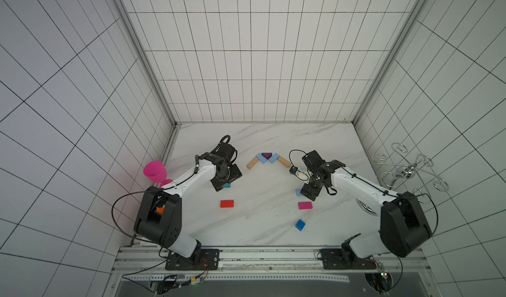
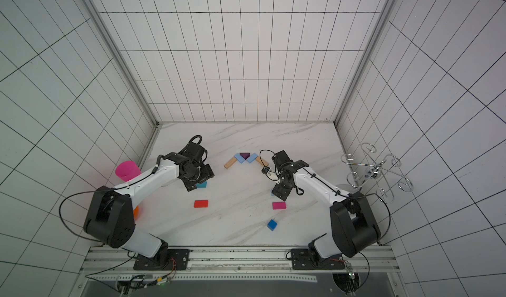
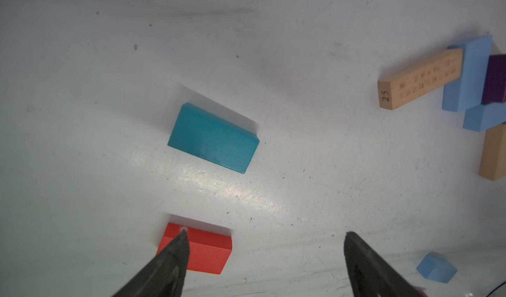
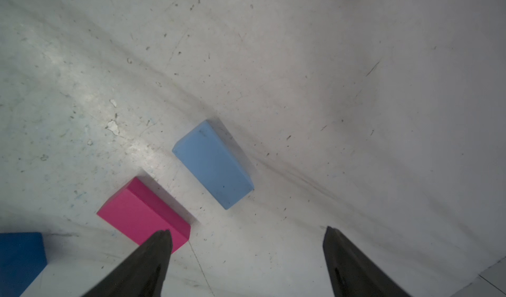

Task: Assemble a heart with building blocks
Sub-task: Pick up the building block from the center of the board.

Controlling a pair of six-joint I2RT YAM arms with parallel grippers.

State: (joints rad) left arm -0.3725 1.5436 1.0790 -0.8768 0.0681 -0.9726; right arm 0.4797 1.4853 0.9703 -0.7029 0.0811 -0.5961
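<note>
Left jaws and right jaws gape empty; overhead, arms half-hide teal block point(image 2: 202, 185) and light-blue block point(image 1: 298, 192).

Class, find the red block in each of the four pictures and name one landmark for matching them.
Top view: red block, just nearer the robot than the teal block.
Top view: the same spot.
Left wrist: partly behind the left tool, close to the teal block.
Right wrist: not in it.
Shared landmark: the teal block.

- A teal block point(image 3: 213, 138), a red block point(image 1: 227, 203) and a magenta block point(image 4: 142, 216) are seen.
- The table point(image 1: 254, 227) is veined grey on white (marble-like).
- The goblet point(image 1: 155, 171) is coloured pink.
</note>
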